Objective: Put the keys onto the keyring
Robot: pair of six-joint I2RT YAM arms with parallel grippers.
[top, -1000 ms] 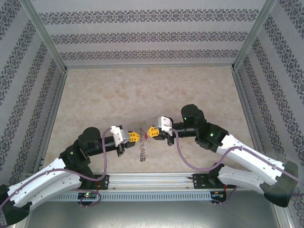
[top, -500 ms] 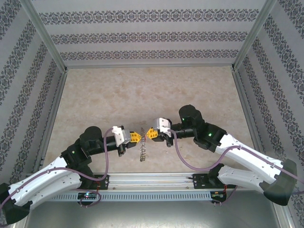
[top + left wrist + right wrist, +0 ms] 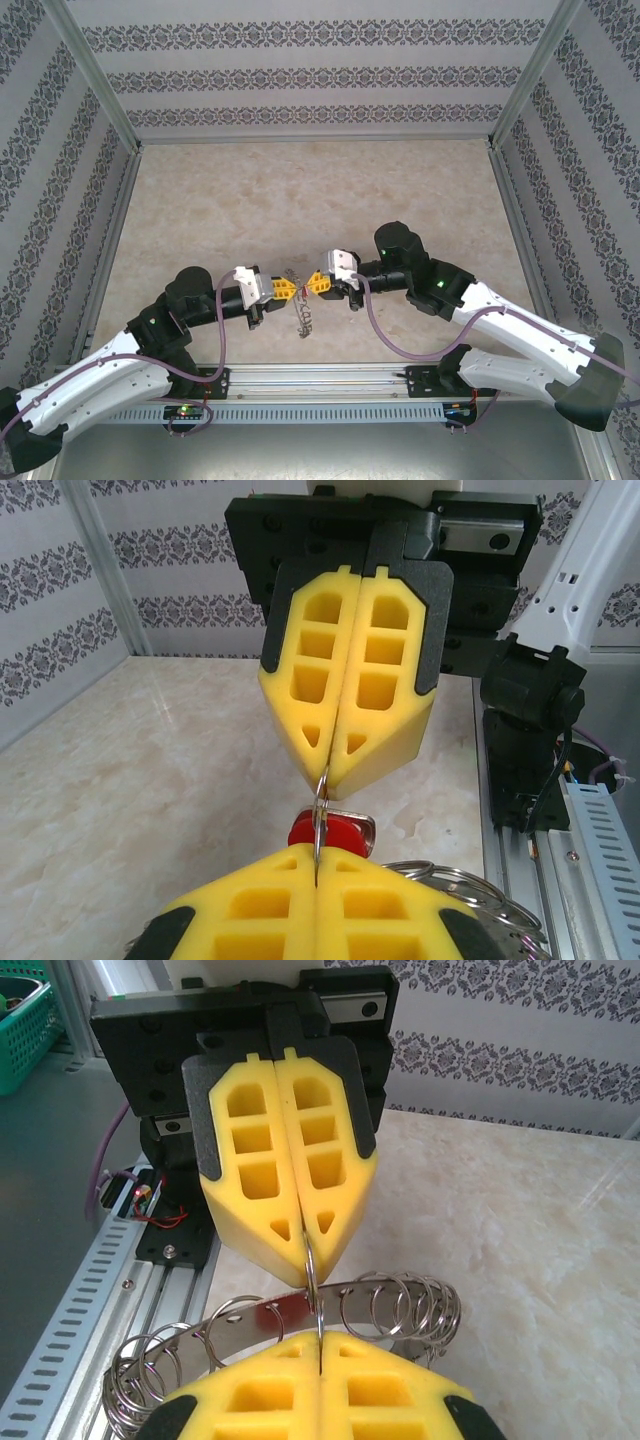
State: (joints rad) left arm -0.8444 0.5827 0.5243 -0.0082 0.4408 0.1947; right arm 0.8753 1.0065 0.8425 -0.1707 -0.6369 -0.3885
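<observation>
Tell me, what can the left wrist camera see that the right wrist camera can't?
Left wrist camera's own: the tiny bright red oblong key and a white arm link. Right wrist camera's own: a green plastic basket. Shared: the left gripper and right gripper, both yellow foam, shut tip to tip on thin metal loops, and the grey metal keyring fringed with wire loops.

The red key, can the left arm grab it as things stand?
Probably not yet. The left gripper is shut on the keyring, tip to tip with the right gripper, which pinches the red key's own ring. The red key sits just past those tips, so it must let go first.
</observation>
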